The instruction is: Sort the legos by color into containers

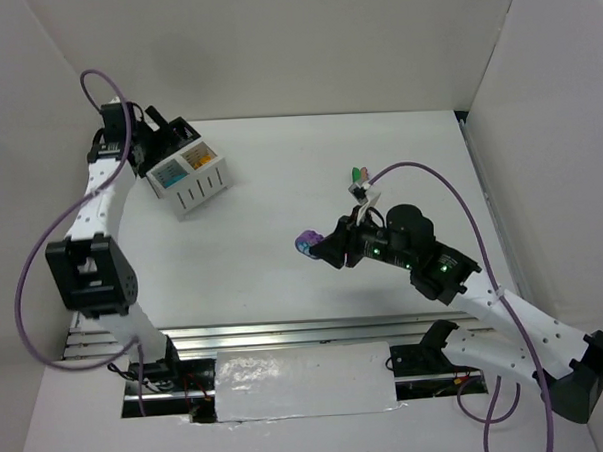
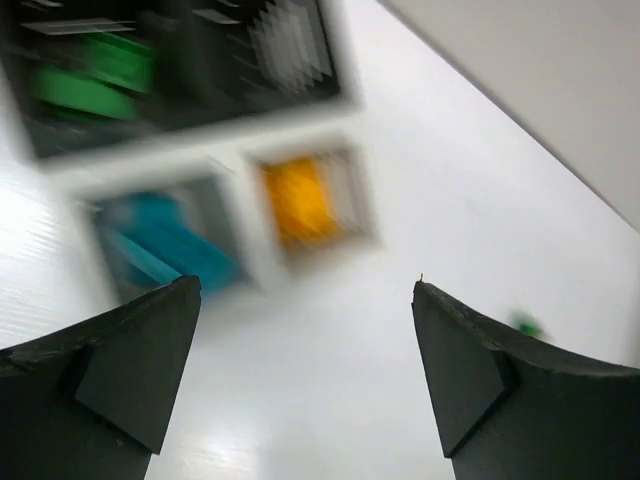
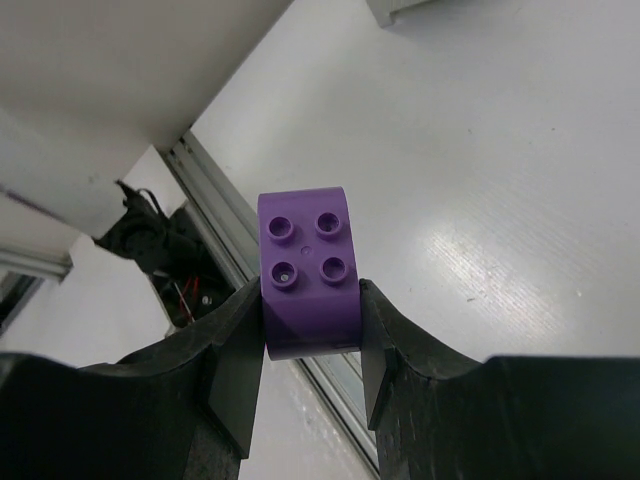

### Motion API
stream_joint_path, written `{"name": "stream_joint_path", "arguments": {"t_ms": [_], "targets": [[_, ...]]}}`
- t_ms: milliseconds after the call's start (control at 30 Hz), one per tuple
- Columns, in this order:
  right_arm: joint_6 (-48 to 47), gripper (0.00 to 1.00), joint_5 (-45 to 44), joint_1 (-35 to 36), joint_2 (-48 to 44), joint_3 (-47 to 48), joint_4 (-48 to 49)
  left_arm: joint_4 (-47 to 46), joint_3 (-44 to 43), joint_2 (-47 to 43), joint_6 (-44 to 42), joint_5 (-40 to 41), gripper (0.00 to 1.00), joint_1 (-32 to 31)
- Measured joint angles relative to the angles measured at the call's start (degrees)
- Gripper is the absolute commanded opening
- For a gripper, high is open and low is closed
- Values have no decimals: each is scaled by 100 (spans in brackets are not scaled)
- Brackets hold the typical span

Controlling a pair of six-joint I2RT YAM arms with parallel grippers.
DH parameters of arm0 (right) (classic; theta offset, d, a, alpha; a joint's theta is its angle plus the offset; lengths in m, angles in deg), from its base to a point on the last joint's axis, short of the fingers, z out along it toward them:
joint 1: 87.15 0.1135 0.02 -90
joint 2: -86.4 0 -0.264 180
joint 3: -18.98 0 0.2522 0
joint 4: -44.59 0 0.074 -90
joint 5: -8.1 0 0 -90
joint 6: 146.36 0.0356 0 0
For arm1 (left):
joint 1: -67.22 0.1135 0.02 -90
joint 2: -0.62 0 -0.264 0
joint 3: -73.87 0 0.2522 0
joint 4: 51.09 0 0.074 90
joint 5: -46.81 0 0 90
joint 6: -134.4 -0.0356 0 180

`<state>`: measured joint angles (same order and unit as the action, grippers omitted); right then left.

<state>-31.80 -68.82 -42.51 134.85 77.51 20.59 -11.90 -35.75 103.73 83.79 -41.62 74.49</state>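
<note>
My right gripper (image 1: 317,245) is shut on a purple lego (image 3: 308,270) and holds it above the middle of the table; the brick shows in the top view too (image 1: 305,242). My left gripper (image 1: 157,132) is open and empty over the containers (image 1: 186,171) at the back left. The blurred left wrist view shows a teal lego (image 2: 165,245) and an orange lego (image 2: 298,198) in the white compartments, and green legos (image 2: 90,80) in a black one. A green lego (image 1: 357,173) lies behind the right arm.
White walls enclose the table on the left, back and right. A metal rail (image 1: 286,332) runs along the near edge, with the arm bases below it. Purple cables loop from both arms.
</note>
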Motion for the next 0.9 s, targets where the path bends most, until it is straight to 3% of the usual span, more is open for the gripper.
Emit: {"name": "stream_joint_path", "arguments": {"t_ms": [100, 267, 400, 500, 700, 767, 800, 867, 900], "targets": [[162, 0, 326, -332, 57, 0, 122, -498, 929, -1220, -68, -1106, 100, -522], [363, 0, 946, -472, 59, 63, 273, -1985, 2256, -3036, -146, -3084, 99, -2542], [595, 0, 1434, -522, -85, 109, 496, -3405, 3626, -3947, 315, -4360, 98, -3294], [741, 0, 1718, -533, -260, 109, 608, -3746, 4155, -4148, 466, -4800, 98, -3698], [933, 0, 2133, -533, -396, 109, 901, -3757, 4277, -4367, 468, -4935, 93, -4433], [973, 0, 2205, -533, -417, 109, 975, -3812, 4277, -4428, 498, -4944, 86, -4586], [984, 0, 2229, -531, -437, 109, 986, -3886, 4277, -4437, 538, -4946, 75, -4653], [1014, 0, 2312, -527, -496, 109, 1016, -3928, 4280, -4433, 586, -4913, 61, -4725], [1014, 0, 2352, -527, -540, 109, 1025, -3947, 4280, -4422, 590, -4887, 47, -4741]]}}
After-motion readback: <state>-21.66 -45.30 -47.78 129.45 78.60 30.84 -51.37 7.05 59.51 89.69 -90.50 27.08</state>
